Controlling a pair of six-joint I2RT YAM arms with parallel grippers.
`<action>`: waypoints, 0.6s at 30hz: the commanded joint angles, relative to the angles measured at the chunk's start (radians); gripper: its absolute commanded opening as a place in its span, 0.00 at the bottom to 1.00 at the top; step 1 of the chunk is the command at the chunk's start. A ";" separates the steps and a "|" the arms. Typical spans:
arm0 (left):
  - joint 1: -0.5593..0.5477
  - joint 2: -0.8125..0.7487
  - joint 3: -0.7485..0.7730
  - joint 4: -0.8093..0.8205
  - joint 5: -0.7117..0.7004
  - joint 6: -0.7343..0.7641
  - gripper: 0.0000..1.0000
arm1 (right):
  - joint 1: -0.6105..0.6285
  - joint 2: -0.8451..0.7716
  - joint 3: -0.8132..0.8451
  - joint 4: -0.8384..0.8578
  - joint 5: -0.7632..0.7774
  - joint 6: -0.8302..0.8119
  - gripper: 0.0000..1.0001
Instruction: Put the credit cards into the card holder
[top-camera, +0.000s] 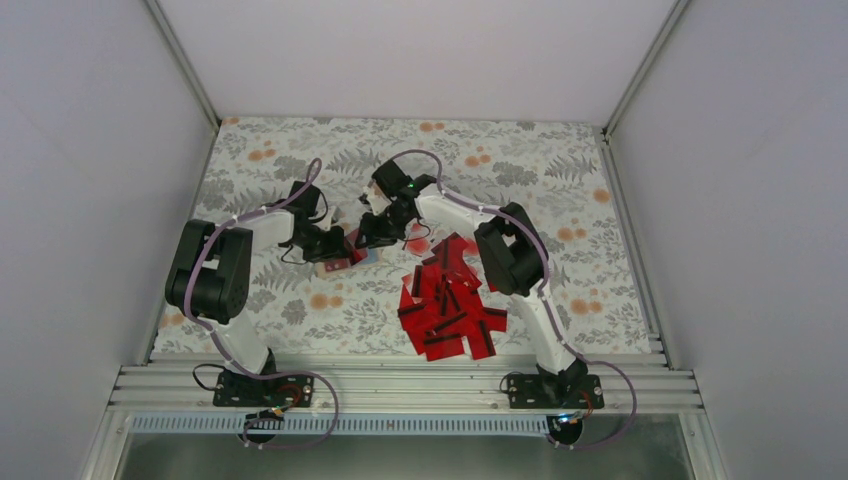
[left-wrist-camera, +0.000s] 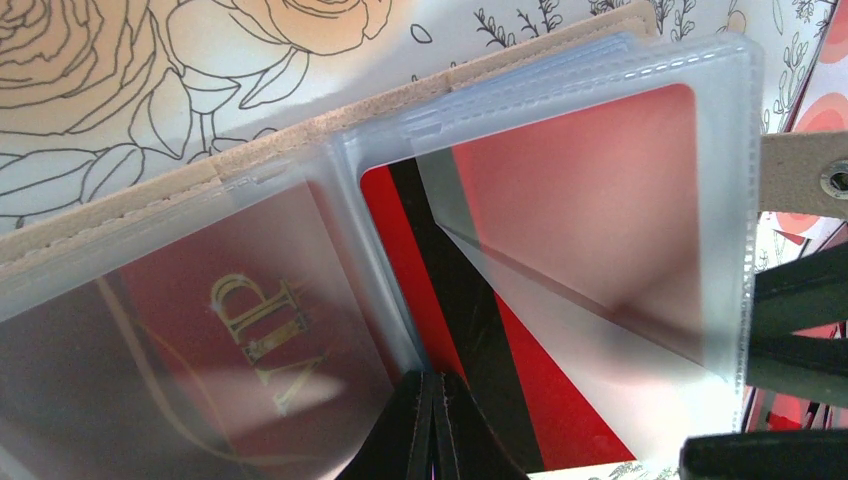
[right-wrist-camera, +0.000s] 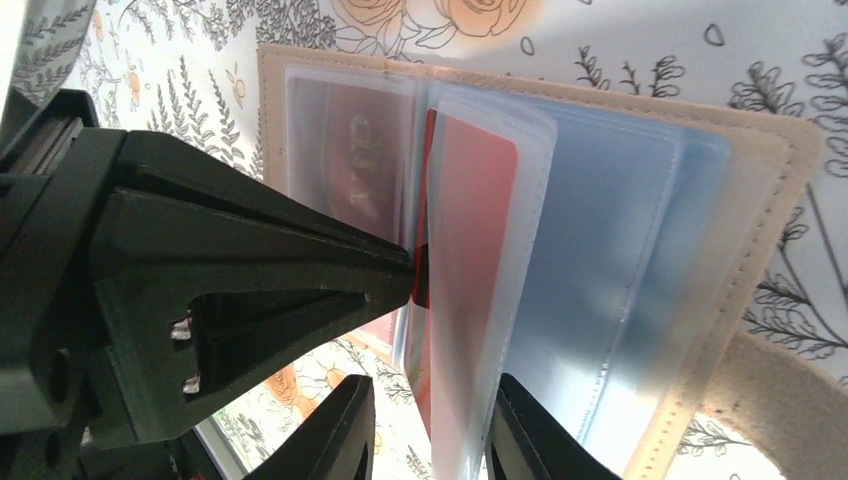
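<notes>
Floral cloth backs card holder (gold lettering shows wrist-side only).

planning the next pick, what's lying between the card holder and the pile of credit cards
A pale sheet with red-pink round spots: in the top view no loose card sits between the card holder and the pile of credit cards.

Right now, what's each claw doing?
Left claw: shut, pinching the edge of a red credit card partly in the card holder.
Right claw: partly open, straddling a sleeved credit card, not clamped.
</notes>
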 joint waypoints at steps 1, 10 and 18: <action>-0.004 0.008 0.010 0.010 -0.016 0.005 0.02 | 0.018 -0.045 0.030 0.003 -0.047 -0.003 0.29; -0.001 -0.071 0.036 -0.052 -0.071 -0.023 0.03 | 0.027 -0.034 0.040 0.022 -0.097 -0.001 0.29; 0.011 -0.105 0.025 -0.069 -0.095 -0.045 0.03 | 0.038 -0.019 0.067 0.024 -0.114 -0.001 0.30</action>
